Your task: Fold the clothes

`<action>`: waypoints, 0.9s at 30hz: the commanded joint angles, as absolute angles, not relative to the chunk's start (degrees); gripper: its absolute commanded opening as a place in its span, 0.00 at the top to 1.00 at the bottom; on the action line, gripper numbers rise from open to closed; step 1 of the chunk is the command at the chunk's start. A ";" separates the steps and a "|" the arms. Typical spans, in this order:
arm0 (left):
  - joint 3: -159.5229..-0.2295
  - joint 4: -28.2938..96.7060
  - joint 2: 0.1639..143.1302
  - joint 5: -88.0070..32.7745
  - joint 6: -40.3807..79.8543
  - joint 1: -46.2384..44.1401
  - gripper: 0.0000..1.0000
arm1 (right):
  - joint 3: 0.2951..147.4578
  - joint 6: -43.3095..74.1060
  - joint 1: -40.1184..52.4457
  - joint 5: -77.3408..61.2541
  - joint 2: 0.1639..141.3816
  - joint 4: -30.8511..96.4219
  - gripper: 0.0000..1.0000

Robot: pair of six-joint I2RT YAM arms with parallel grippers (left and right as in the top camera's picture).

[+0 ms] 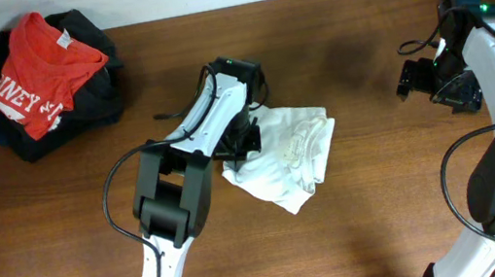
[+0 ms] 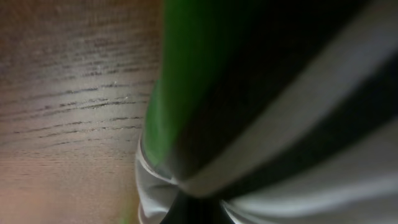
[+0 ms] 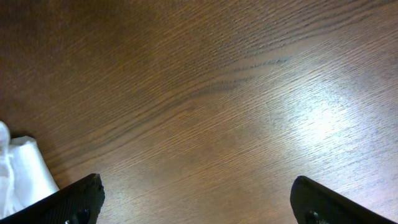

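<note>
One right gripper (image 3: 198,202), released, above table (image 1: 387,216); left gripper (image 1: 240,141) at T-shirt (image 1: 292,156) edge, shut.

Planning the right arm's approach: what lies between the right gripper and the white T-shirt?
Only bare table between the right gripper and the white T-shirt, as the overhead view shows; the right wrist view agrees.
</note>
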State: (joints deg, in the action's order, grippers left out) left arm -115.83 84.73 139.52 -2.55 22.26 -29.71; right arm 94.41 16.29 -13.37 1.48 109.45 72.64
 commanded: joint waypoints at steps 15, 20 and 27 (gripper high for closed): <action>-115.42 69.97 125.69 -0.54 25.85 -31.33 0.68 | 95.15 16.60 -13.54 2.04 108.47 72.62 0.01; -115.33 66.43 132.05 1.80 25.87 -31.18 0.68 | 95.15 16.60 -13.54 2.04 108.47 72.62 0.01; -115.33 60.14 135.81 4.82 25.85 -27.57 0.68 | 95.15 16.60 -13.54 2.04 108.47 72.62 0.01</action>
